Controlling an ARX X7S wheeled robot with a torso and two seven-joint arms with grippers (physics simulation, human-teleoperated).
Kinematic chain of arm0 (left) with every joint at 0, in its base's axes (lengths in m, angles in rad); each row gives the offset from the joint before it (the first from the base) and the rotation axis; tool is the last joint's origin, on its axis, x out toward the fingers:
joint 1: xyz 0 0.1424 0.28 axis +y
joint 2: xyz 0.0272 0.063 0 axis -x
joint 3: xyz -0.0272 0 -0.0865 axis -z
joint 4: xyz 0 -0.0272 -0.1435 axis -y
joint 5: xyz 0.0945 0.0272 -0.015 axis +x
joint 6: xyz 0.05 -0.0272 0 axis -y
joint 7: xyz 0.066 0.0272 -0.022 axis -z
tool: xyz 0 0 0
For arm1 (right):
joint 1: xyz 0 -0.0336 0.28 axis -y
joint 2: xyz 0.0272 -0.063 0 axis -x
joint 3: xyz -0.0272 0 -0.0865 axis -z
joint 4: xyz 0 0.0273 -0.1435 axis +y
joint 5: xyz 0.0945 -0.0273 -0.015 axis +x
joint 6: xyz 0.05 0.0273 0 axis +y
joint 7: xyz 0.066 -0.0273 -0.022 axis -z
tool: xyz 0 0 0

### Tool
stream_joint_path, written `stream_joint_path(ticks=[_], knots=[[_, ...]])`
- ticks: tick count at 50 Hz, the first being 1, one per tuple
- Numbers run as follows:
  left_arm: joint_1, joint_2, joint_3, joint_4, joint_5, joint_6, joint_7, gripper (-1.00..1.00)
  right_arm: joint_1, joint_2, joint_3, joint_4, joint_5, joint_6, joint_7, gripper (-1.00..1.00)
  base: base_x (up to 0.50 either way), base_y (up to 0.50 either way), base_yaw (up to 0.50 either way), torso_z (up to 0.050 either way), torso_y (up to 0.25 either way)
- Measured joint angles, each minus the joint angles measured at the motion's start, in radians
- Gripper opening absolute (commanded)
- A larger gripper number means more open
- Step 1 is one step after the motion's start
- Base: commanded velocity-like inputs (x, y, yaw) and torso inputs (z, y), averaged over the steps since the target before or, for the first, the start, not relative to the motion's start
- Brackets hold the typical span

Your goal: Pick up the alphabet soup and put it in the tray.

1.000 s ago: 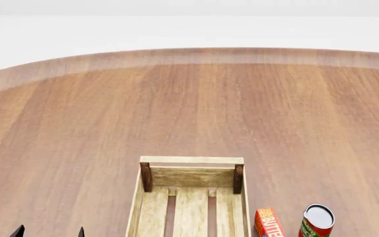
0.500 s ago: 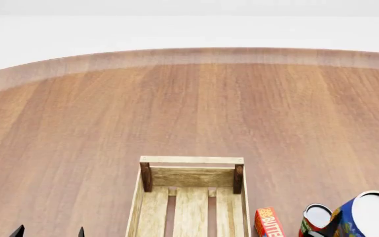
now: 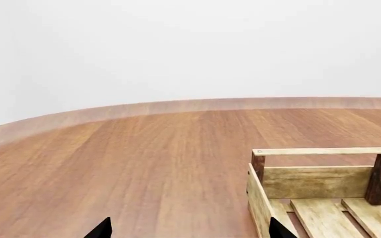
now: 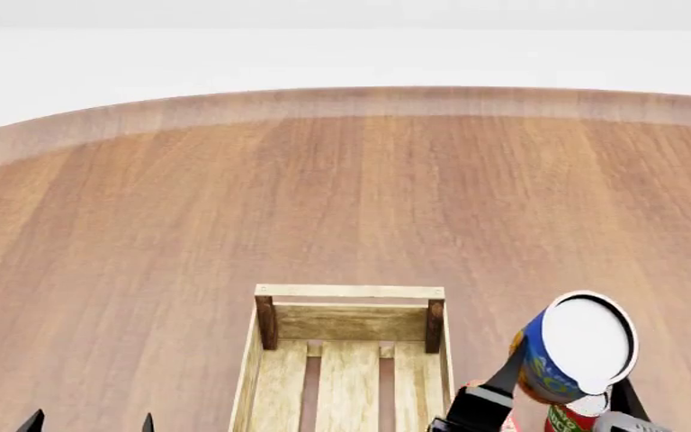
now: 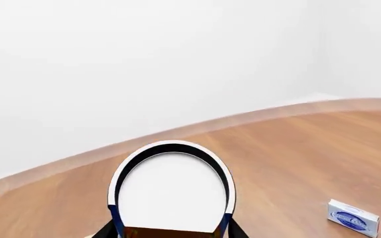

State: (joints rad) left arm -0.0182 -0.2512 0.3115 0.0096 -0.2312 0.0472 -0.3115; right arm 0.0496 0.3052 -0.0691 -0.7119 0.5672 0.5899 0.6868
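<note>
- Alphabet soup (image 4: 571, 351): gripped in my right jaws (image 4: 556, 400), lifted clear of the surface (image 4: 321, 198), just right of the tray's (image 4: 348, 292) far corner.
- Left jaws (image 3: 187, 229): spread wide, empty, near the tray's left side.
- Neighbours below: red-and-green can (image 4: 571, 418).
- Handling, as I judge it: carry left over the slats, clear the rail, lower before letting go.

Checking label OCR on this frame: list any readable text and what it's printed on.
No text reads in full in any view.
alphabet soup, held in the right gripper: blue and orange label, no lettering legible.
Red-labelled can below it: mostly hidden, nothing readable.
Small blue-and-white box on the table: dark oval mark, too blurred to read.
tray: bare wood, no markings.
</note>
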Motion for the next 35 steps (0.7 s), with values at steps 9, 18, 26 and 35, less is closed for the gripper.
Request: stream_joint_path(ticks=[9,18,26,35], knots=[[-0.001,-0.003,0.003,0.001,-0.002,0.001,-0.003,1.00,0.042,-0.008,-0.062,-0.002,-0.004,0.025,-0.006,-1.00,0.00,0.00,0.00,0.000,0.001],[-0.002,-0.005,0.006,0.000,-0.006,0.002,-0.006,1.00,0.094,-0.024,-0.139,0.031,-0.021,0.030,-0.032,-1.00,0.00,0.00,0.00,0.002,0.000],[-0.003,-0.007,0.008,-0.002,-0.009,0.003,-0.008,1.00,0.125,-0.046,-0.200,0.093,-0.035,0.002,-0.073,-1.00,0.00,0.00,0.00,0.000,0.001],[-0.005,-0.009,0.010,-0.004,-0.014,0.004,-0.009,1.00,0.156,-0.072,-0.263,0.185,-0.051,-0.037,-0.126,-1.00,0.00,0.00,0.00,0.000,0.000]])
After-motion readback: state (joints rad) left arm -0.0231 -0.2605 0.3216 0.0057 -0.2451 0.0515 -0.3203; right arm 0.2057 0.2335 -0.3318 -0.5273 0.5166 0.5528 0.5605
